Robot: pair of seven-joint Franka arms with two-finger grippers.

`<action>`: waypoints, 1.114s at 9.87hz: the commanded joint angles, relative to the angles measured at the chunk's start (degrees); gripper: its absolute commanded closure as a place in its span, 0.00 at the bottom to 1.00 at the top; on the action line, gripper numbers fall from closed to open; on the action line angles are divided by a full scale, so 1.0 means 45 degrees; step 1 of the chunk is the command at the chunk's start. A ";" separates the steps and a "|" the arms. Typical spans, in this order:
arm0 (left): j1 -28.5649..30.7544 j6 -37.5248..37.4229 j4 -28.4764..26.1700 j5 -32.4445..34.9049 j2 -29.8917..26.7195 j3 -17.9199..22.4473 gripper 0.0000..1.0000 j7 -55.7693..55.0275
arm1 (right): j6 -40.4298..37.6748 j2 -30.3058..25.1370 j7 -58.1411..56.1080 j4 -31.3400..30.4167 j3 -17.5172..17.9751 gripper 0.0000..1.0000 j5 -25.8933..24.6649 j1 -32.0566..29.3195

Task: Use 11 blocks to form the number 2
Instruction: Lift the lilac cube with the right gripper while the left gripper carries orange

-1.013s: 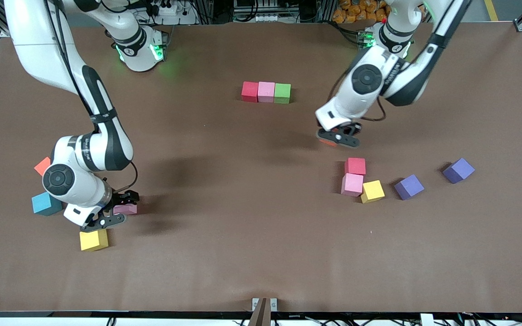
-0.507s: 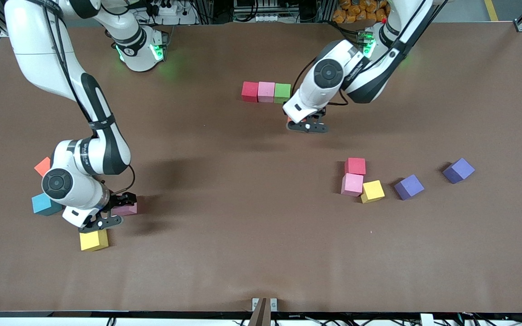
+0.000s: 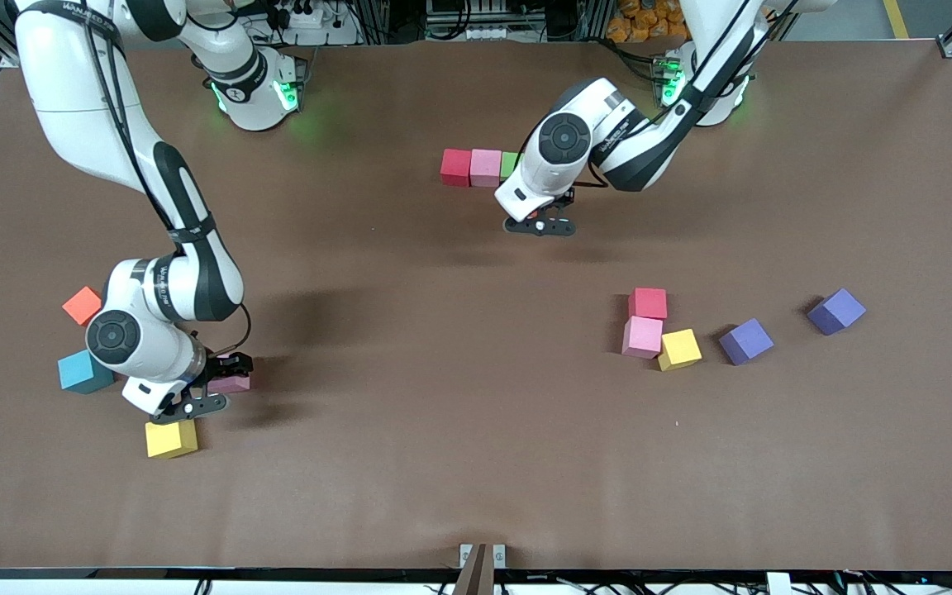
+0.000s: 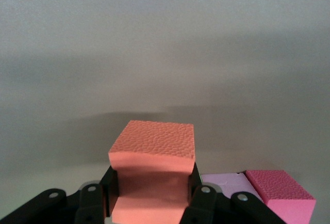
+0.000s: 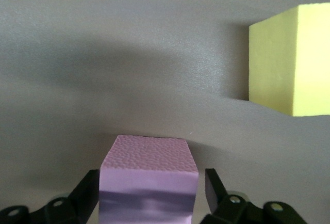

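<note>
A row of three blocks lies near the robots' bases: red (image 3: 455, 165), pink (image 3: 485, 167) and green (image 3: 511, 163), the green one partly hidden by the left arm. My left gripper (image 3: 538, 225) hangs over the table just by the green block, shut on an orange block (image 4: 153, 141) that is pinched between its fingers. My right gripper (image 3: 216, 385) is low at the right arm's end of the table. It stands open around a pale pink block (image 5: 148, 170), with a small gap at one finger.
By the right gripper lie a yellow block (image 3: 170, 438), a blue block (image 3: 82, 372) and an orange block (image 3: 82, 305). Toward the left arm's end lie a red block (image 3: 648, 303), a pink block (image 3: 642, 336), a yellow block (image 3: 679, 349) and two purple blocks (image 3: 745, 340) (image 3: 835, 311).
The left arm has carried the orange block from above the red, pink and yellow cluster over to the row. The right gripper's fingers have narrowed around the pale pink block.
</note>
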 commanded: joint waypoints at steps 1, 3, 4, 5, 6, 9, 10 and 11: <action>-0.0268 -0.0136 0.0193 0.0447 0.0155 0.0199 1.00 -0.0342 | 0.0032 -0.0098 -0.0209 -0.0097 0.0178 0.67 0.0267 -0.0096; -0.0772 -0.0136 0.0213 0.0468 0.0253 0.0625 1.00 -0.0479 | -0.0085 -0.0175 -0.0307 -0.0078 0.0275 0.82 0.0248 0.0040; -0.1395 -0.0136 0.0329 0.0468 0.0253 0.1132 1.00 -0.0538 | -0.0337 -0.0253 -0.0230 0.0000 0.0392 0.82 0.0267 0.0099; -0.1865 -0.0136 0.0485 0.0468 0.0408 0.1466 1.00 -0.0809 | -0.0630 -0.0312 -0.0190 0.0097 0.0528 0.82 0.0364 0.0138; -0.1928 -0.0136 0.0602 0.0487 0.0564 0.1508 1.00 -0.0948 | -0.1058 -0.0371 -0.0171 0.0311 0.0607 0.82 0.0578 0.0235; -0.2337 -0.0136 0.0623 0.1012 0.0585 0.1664 1.00 -0.0949 | -0.1725 -0.0800 0.0977 0.0372 0.0607 0.82 0.0814 0.1053; -0.2396 -0.0136 0.0623 0.1053 0.0605 0.1664 1.00 -0.1123 | -0.1804 -0.0898 0.1311 0.0371 0.0608 0.82 0.0872 0.1269; -0.2726 -0.0136 0.0642 0.1054 0.0682 0.1877 1.00 -0.1202 | -0.1901 -0.0995 0.1449 0.0333 0.0724 0.81 0.0969 0.1445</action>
